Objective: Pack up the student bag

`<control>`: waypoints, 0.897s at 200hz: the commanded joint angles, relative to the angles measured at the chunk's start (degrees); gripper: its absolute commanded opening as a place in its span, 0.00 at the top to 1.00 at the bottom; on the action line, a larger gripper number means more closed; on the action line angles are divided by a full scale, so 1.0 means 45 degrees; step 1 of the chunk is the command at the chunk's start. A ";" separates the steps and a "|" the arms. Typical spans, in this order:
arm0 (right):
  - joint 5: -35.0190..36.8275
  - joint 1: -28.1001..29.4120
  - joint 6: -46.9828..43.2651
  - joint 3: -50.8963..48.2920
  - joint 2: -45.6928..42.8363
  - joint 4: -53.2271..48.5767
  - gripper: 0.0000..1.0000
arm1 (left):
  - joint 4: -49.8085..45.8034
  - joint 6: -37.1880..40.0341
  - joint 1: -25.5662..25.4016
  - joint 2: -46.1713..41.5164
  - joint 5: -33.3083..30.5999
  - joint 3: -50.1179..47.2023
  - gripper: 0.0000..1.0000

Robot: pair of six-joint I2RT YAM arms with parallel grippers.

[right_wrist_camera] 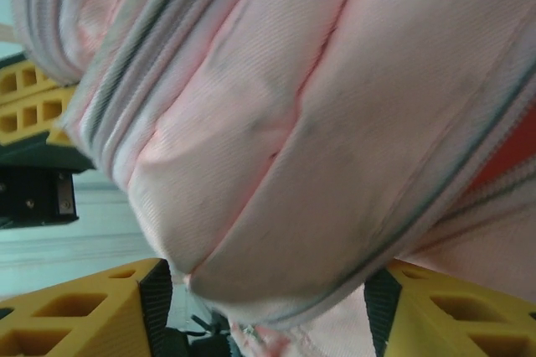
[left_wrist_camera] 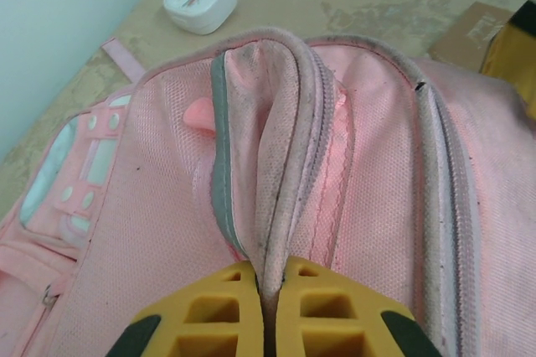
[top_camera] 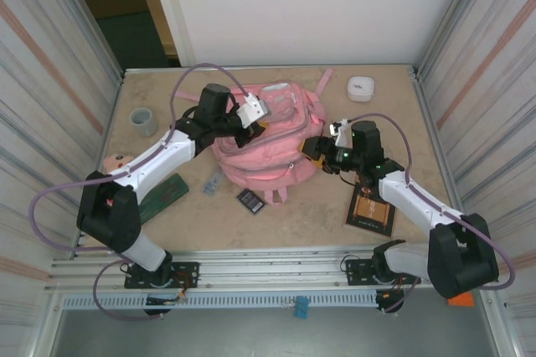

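At the centre of the bench, closer to its far edge, you find the student bag (top_camera: 266,141) lying flat. Your left gripper (left_wrist_camera: 270,294) is clamped on a raised fold of the bag beside a zipper line. Your right gripper (right_wrist_camera: 268,290) is at the bag's right side, released, with its jaws spread and a bulge of pink fabric between them. A white box (top_camera: 361,88) sits near the far right corner. A grey cup (top_camera: 142,121) stands by the left edge.
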 commanded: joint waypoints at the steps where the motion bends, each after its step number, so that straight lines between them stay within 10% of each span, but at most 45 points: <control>1: -0.0259 -0.0006 0.1143 0.0100 0.0393 0.1133 0.43 | 0.1066 0.0533 0.0053 -0.0522 0.2425 0.0391 1.00; 35: 0.0086 0.0107 0.2212 -0.0108 0.0522 0.2326 0.86 | 0.0763 0.0345 0.0049 -0.0280 0.1991 0.0686 1.00; 58: 0.0904 0.0476 0.3164 -0.0448 0.0062 0.3379 0.99 | -0.0233 -0.0072 -0.0067 -0.0292 0.0839 0.1145 0.82; 103: 0.2422 0.1409 0.3004 0.0163 -0.0647 0.2867 1.00 | -0.1704 -0.1538 -0.1358 -0.2231 -0.3441 0.0157 0.44; 179: 0.3427 0.2333 0.1856 0.1420 -0.0671 0.1807 1.00 | -0.4433 -0.7014 -0.5314 -0.4353 -0.8084 -0.0925 0.34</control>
